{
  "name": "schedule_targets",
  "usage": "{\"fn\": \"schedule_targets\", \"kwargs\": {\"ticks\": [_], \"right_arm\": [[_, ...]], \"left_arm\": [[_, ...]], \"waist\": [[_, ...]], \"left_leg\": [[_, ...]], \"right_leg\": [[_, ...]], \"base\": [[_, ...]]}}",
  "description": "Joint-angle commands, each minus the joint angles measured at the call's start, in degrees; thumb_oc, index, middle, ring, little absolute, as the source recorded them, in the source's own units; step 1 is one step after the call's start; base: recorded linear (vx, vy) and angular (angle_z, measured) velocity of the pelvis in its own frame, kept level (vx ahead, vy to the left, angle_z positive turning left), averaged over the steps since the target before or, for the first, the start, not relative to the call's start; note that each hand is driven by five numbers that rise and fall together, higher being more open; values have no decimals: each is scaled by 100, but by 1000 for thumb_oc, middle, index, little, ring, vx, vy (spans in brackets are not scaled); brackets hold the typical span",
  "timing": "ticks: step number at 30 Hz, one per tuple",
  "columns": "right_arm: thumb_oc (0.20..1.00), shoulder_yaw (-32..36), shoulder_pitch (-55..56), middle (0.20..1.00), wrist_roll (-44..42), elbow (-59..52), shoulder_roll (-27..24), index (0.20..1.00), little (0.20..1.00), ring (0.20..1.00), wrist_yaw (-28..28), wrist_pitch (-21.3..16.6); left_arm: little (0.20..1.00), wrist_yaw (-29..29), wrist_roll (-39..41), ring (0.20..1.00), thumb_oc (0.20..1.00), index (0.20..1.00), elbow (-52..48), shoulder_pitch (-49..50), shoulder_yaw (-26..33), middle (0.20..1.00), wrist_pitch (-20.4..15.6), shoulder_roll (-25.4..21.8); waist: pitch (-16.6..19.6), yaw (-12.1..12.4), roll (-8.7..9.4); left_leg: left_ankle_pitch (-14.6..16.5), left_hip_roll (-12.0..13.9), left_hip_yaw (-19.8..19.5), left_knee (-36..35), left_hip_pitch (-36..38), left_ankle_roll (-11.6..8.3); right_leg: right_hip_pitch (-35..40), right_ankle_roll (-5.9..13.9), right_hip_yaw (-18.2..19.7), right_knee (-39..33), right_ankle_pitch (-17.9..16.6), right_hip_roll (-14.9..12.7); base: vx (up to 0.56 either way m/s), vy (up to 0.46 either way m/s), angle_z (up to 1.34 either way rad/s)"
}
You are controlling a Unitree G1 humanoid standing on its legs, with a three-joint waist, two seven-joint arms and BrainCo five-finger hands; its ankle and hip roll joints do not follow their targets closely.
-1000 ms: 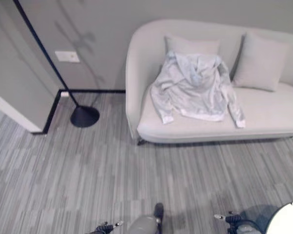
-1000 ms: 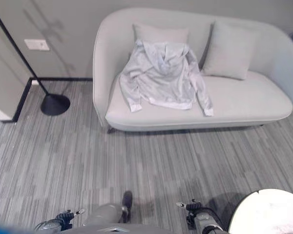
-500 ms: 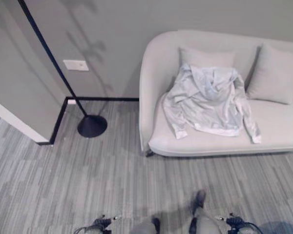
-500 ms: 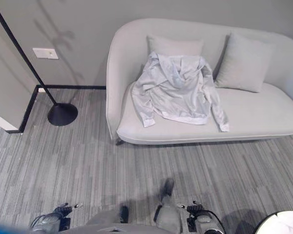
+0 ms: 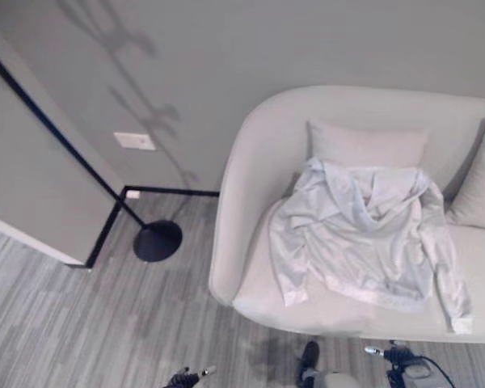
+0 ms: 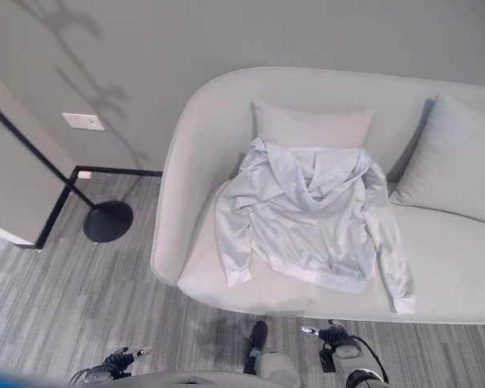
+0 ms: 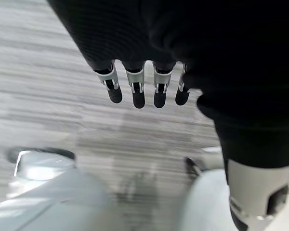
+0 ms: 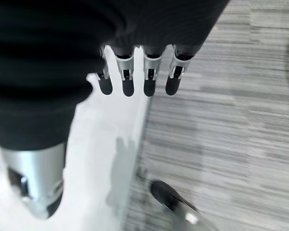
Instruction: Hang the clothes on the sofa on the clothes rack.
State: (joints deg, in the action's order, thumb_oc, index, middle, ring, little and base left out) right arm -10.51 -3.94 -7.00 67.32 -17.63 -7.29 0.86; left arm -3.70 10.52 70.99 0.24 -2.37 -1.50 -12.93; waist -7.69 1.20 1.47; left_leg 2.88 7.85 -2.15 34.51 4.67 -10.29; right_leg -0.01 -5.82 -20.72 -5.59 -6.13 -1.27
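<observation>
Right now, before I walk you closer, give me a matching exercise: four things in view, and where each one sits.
Things:
1. hoodie
2. round black base
3. wall plate
4. left robot hand

Places:
A. on the wall, left of the sofa
B. hanging open over the carpet
C. spread on the seat, against the left cushion
D. on the floor by the wall corner

Pairs: 1-C, 2-D, 3-A, 4-B

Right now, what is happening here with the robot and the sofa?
The robot stands in front of the pale sofa, and nothing is being handled yet. A light grey hooded jacket lies spread on the seat, its hood against a cushion. The left hand and the right hand hang low over the carpet, fingers straight, holding nothing. A black floor lamp stands left of the sofa.
</observation>
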Motion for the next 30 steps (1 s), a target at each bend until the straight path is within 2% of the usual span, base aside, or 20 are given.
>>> {"fn": "schedule_targets", "kwargs": {"ticks": [1, 3, 4, 6, 7, 8, 9, 11, 12, 16, 22, 30], "right_arm": [[1000, 183, -31, 1000, -232, 194, -172, 1000, 1000, 1000, -128, -22], [1000, 182, -53, 1000, -270, 209, -205, 1000, 1000, 1000, -131, -34], [1000, 166, -109, 1000, -342, 195, -219, 1000, 1000, 1000, -167, -80], [1000, 128, -150, 1000, -373, 165, -214, 1000, 1000, 1000, -202, -101], [1000, 129, -152, 1000, -373, 165, -213, 1000, 1000, 1000, -202, -101], [1000, 66, -193, 1000, -354, 154, -202, 1000, 1000, 1000, -230, -112], [1000, 47, -218, 1000, -333, 157, -197, 1000, 1000, 1000, -237, -110], [1000, 13, -224, 1000, -283, 159, -182, 1000, 1000, 1000, -232, -109], [1000, -21, -205, 1000, -205, 137, -132, 1000, 1000, 1000, -221, -111], [1000, -39, -161, 1000, -157, 133, -65, 1000, 1000, 1000, -205, -96], [1000, -175, -249, 1000, -104, 101, 51, 1000, 1000, 1000, -168, -82], [1000, -232, -331, 1000, -44, 17, 104, 1000, 1000, 1000, -135, -57]], "left_arm": [[1000, 6, 153, 1000, 1000, 1000, -133, -223, -337, 1000, -125, -256], [1000, -5, 131, 1000, 1000, 1000, -137, -285, -399, 1000, -126, -210], [1000, -18, 89, 1000, 1000, 1000, -123, -362, -494, 1000, -109, -159], [1000, -11, 60, 1000, 1000, 1000, -130, -397, -548, 1000, -102, -151], [1000, -11, 60, 1000, 1000, 1000, -129, -400, -547, 1000, -102, -152], [1000, -1, 72, 1000, 1000, 1000, -108, -403, -563, 1000, -97, -162], [1000, 7, 79, 1000, 1000, 1000, -98, -395, -554, 1000, -100, -168], [1000, 10, 55, 1000, 1000, 1000, -53, -372, -553, 1000, -96, -173], [1000, 37, -3, 1000, 1000, 1000, 38, -288, -530, 1000, -70, -166], [1000, 34, -108, 1000, 1000, 1000, 159, -210, -516, 1000, -35, -193], [1000, -14, -6, 1000, 1000, 1000, -53, -308, -488, 1000, -49, -316], [1000, -47, -9, 1000, 1000, 1000, -23, -330, -472, 1000, -32, -382]], "waist": [[-223, 24, -90], [-219, 60, -82], [-236, 84, -48], [-326, 184, -66], [-313, 176, -60], [-393, 331, -149], [-390, 399, -184], [-401, 464, -201], [-311, 453, -208], [-201, 387, -119], [-198, 450, 37], [-305, 480, -2]], "left_leg": [[-723, 620, 266, -2387, 149, 486], [-252, 338, 322, -2646, -60, 555], [65, -68, 268, -2818, -459, 604], [-89, -643, 109, -3013, -983, 698], [-104, -652, 103, -3019, -1001, 701], [-501, -1070, -85, -3401, -1321, 744], [-624, -1168, -164, -3504, -1405, 737], [-701, -1227, -182, -3550, -1443, 747], [-714, -1228, -209, -3703, -1244, 846], [-771, -1231, -167, -3934, -966, 861], [-543, -1238, -73, -3951, -803, 976], [-380, -1222, -30, -3883, -757, 1117]], "right_leg": [[-311, 1424, -2, 97, 195, -554], [-145, 1437, 50, 59, 366, -515], [-80, 1459, 85, 59, 495, -517], [5, 1422, 193, 59, 561, -367], [-12, 1425, 186, 59, 556, -375], [85, 1393, 317, 59, 588, -164], [137, 1369, 380, 59, 617, -84], [234, 1334, 454, 59, 688, -13], [345, 1287, 496, 59, 755, 64], [442, 1277, 549, 59, 815, 40], [304, 1370, 756, 325, 856, -85], [-115, 1461, 794, 1162, 934, -274]], "base": [[163, -94, 33], [223, -92, 0], [242, -109, -19], [143, -68, 16], [157, -32, 5], [166, -13, -41], [240, -10, -76], [186, 27, -61], [236, 64, -34], [184, 76, -25], [93, 83, -12], [28, 61, -10]]}}
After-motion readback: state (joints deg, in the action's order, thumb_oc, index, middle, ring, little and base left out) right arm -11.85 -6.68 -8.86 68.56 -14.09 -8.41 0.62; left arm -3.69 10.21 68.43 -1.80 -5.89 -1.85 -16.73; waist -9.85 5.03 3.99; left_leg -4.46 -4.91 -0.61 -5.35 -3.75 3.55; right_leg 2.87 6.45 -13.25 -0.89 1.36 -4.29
